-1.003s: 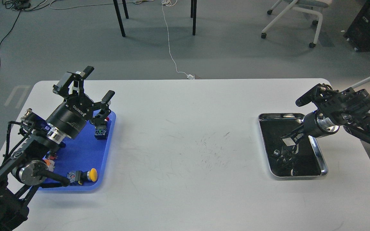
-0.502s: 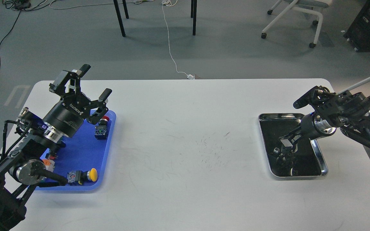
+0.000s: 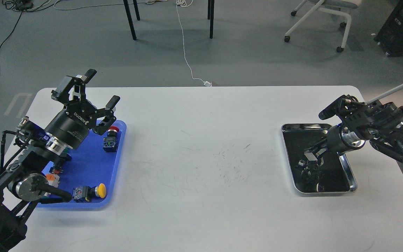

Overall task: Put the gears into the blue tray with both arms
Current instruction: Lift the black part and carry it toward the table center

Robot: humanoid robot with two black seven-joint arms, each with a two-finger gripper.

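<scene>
The blue tray (image 3: pixel 93 164) lies at the table's left and holds coloured-cap push-button switches. Above its far edge my left gripper (image 3: pixel 101 87) is raised, fingers spread wide and open, nothing between them. At the right, my right gripper (image 3: pixel 308 157) reaches down into the silver metal tray (image 3: pixel 352 175), dark against the tray's dark inside. Small black shapes there (image 3: pixel 310 171) may be gears; I cannot tell them apart from the fingers or their reflection. Whether those fingers are open or shut does not show.
A red-capped switch (image 3: pixel 111 138) and a yellow-capped switch (image 3: pixel 89 191) sit in the blue tray; another orange-white part (image 3: pixel 51 176) lies by my left arm. The white table (image 3: pixel 201 157) shows scuff marks in the middle. Chairs and cables stand on the floor beyond.
My left gripper has lifted slightly and drawn back to the left, uncovering the red-capped switch. My right gripper has sunk lower and further left into the silver tray.
</scene>
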